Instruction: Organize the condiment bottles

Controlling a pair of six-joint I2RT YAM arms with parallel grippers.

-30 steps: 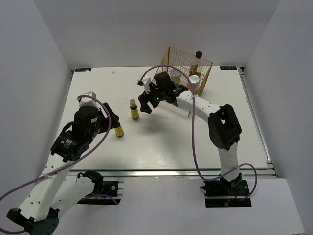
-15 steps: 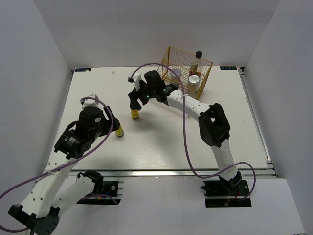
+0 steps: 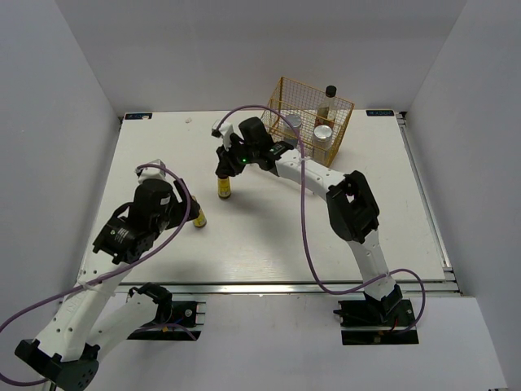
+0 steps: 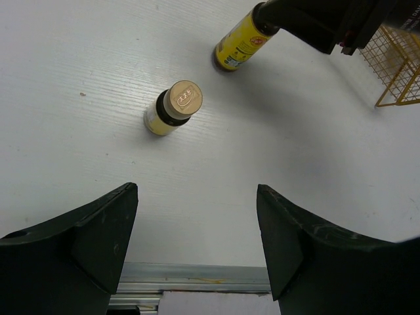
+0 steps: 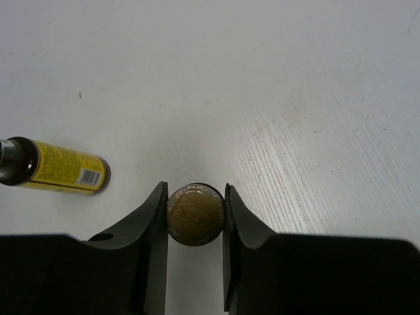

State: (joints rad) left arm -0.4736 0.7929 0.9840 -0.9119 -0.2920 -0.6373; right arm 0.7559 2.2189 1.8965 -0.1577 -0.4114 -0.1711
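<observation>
Two tiny dark amber bottles with yellow labels stand on the white table. My right gripper [image 3: 225, 169] comes down from above on the farther amber bottle [image 3: 223, 188] and is shut on it. Its fingers press both sides of the brown cap [image 5: 195, 214]. The nearer amber bottle [image 3: 199, 217] stands free, just ahead of my left gripper [image 3: 184, 210]. In the left wrist view that bottle [image 4: 174, 108] lies beyond the left gripper [image 4: 197, 243], which is open and holds nothing. The right wrist view shows the same nearer amber bottle [image 5: 62, 172] at the left.
A gold wire rack [image 3: 340, 130] stands at the back right of the table. It holds a tall clear bottle with a black cap [image 3: 329, 103] and two white cylinders [image 3: 323, 135] [image 3: 291, 124]. A corner of the rack [image 4: 397, 65] shows in the left wrist view.
My right arm swung left from near the rack to above the farther amber bottle, and its jaws closed on the cap. The left arm shifted slightly.
</observation>
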